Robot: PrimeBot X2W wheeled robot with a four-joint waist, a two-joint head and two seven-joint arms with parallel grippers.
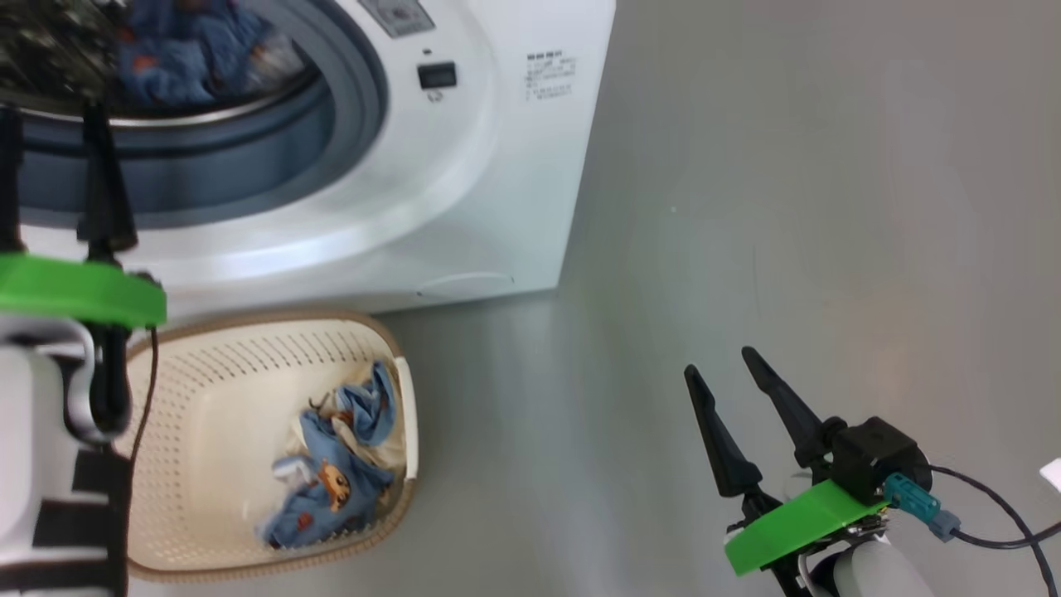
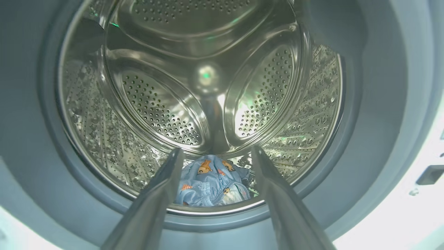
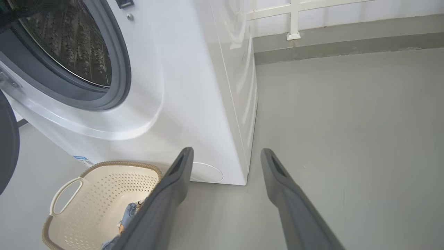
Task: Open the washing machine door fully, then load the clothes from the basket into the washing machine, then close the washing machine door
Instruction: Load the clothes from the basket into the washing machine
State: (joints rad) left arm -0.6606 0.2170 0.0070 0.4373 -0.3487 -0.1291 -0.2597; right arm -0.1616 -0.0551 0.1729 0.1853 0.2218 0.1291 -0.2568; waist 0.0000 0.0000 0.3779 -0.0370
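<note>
Jaws spread and empty on left gripper [image 2: 215,152] and right gripper [image 1: 721,365]. Beyond the left tips, one garment [image 2: 211,182] lies in the drum [image 2: 156,104]. Below them, clothes [image 1: 331,473] sit in the basket [image 1: 249,332] (a shallow pinch could spill them at the gasket [image 2: 374,104]).

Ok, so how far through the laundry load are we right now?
Done: the washing machine door is swung open, and a bear-print garment lies in the drum. In hand: the left tool is open and empty at the drum mouth; the right tool hangs open over the floor. Left: the clothes in the basket need loading, then the door closing.
</note>
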